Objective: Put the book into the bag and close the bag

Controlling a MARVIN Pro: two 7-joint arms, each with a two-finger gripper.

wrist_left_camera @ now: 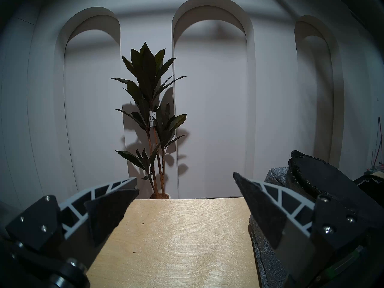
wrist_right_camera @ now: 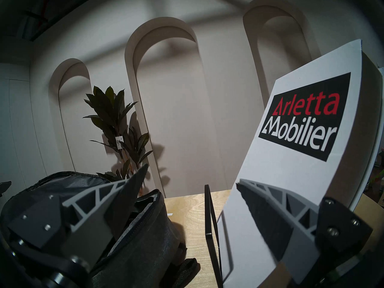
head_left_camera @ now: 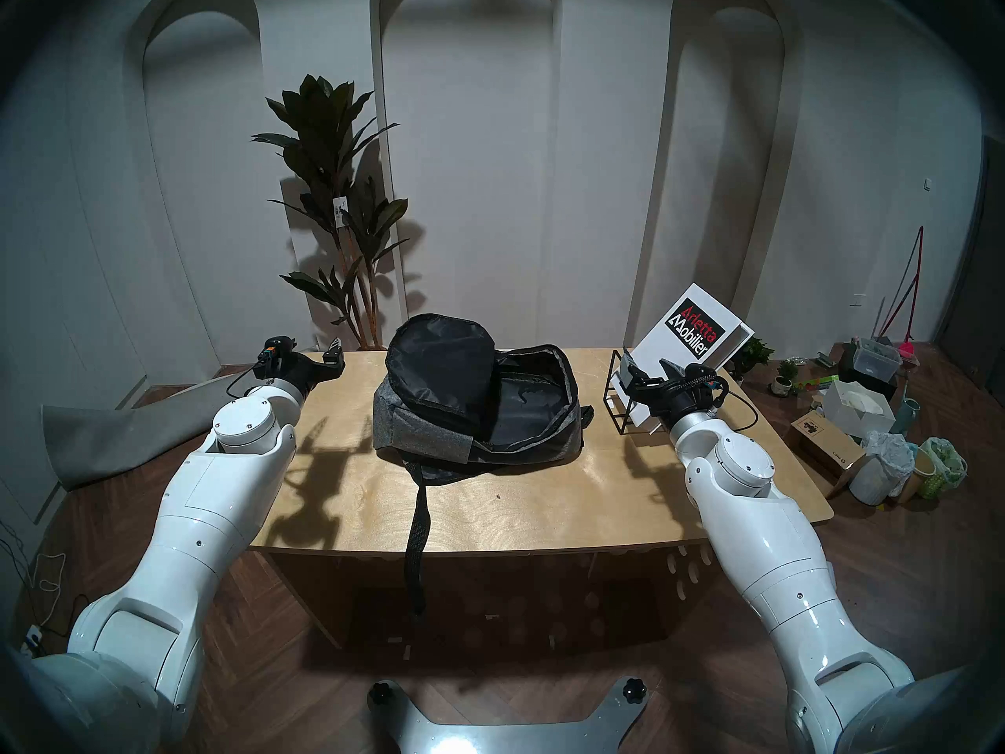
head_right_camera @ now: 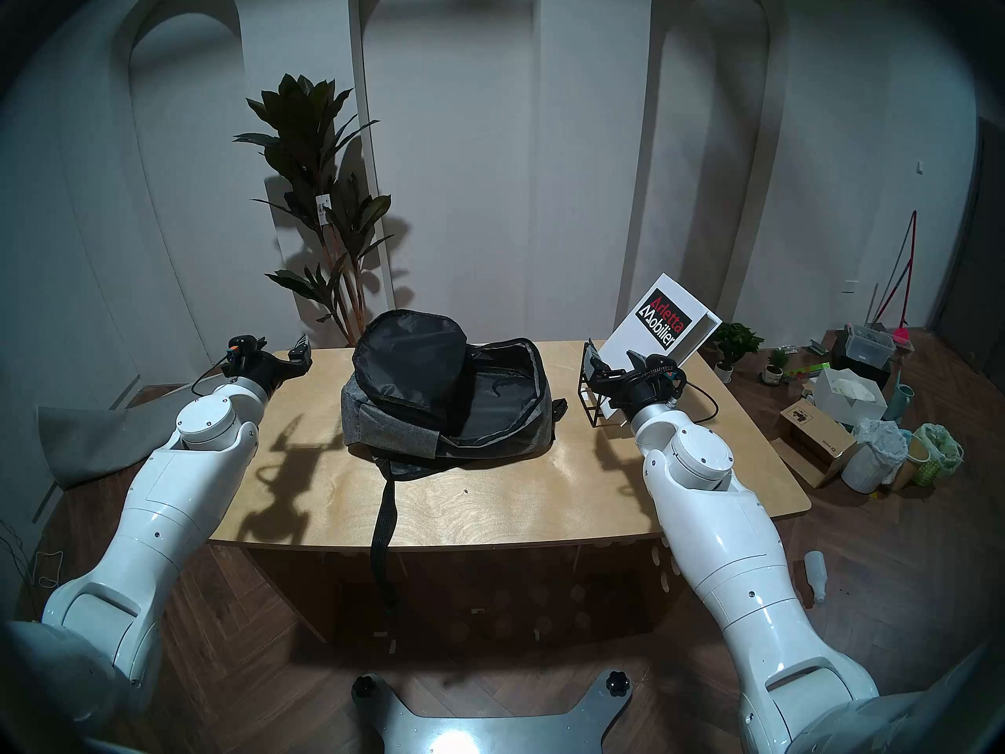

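Though leaning in wire rack [head_left_camera: 620, 404] beside open bag [head_left_camera: 478, 404], book [head_left_camera: 669, 345] behind wide-open, empty right gripper [head_left_camera: 647, 375].

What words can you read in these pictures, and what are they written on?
"Arletta Mobilier": on the black label of the white book leaning in the black wire rack.
White tag on the tall plant: some printed marks, too small to read.
Cardboard box on the floor: a small dark print and tiny letters, too blurred to read.
Grey bag: no words can be seen.
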